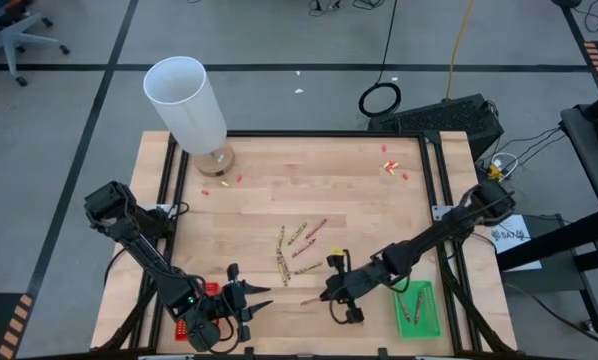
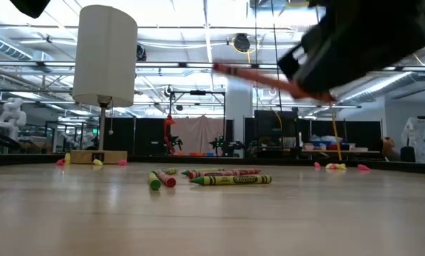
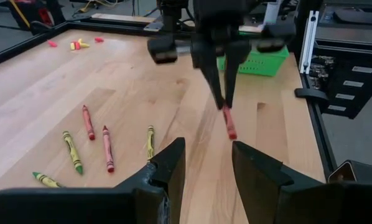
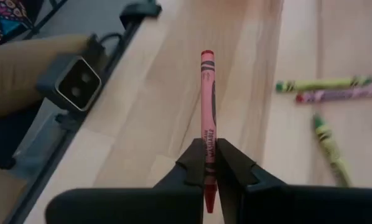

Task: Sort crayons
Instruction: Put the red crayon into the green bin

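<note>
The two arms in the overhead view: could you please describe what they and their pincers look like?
Both are dark, near-black jointed arms. The left pincer has two tapering black fingers, wide at the base. The right pincer has similar matte black fingers. A small green light glows on the left arm. No markings are legible.

Legible text — "Crayola" and "WASHABLE" on the crayons [image 2: 230,180].

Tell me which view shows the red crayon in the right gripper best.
Right wrist view: the red crayon stands upright mid-frame, pinched by the right gripper. The left wrist view shows it hanging from the fingers, the low view blurred, the high view a tiny streak.
</note>
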Tool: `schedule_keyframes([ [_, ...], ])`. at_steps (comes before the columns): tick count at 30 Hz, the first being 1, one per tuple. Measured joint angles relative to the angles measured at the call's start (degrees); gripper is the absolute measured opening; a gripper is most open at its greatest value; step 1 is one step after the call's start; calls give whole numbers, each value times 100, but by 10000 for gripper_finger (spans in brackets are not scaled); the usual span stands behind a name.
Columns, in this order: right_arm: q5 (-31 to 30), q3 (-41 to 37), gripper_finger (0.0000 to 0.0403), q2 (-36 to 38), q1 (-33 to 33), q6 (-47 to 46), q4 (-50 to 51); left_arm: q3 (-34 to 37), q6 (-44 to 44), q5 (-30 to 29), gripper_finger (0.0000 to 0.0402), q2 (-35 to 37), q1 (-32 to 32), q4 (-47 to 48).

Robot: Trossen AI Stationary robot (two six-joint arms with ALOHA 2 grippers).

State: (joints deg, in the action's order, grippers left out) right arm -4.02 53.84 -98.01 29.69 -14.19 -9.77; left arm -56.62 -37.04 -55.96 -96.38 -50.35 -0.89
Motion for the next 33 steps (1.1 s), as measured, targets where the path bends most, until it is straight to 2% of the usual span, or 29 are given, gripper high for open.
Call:
schedule_keyframes([
  [12,-89,2,2,1580,227,468,1008,0,0,2,132,0,2,56],
  [20,-700,4,2,2523,552,741,1676,0,0,2,132,1,2,37],
  [33,-795,4,2,3128,796,1855,2612,0,-4,0,132,2,38,14],
])
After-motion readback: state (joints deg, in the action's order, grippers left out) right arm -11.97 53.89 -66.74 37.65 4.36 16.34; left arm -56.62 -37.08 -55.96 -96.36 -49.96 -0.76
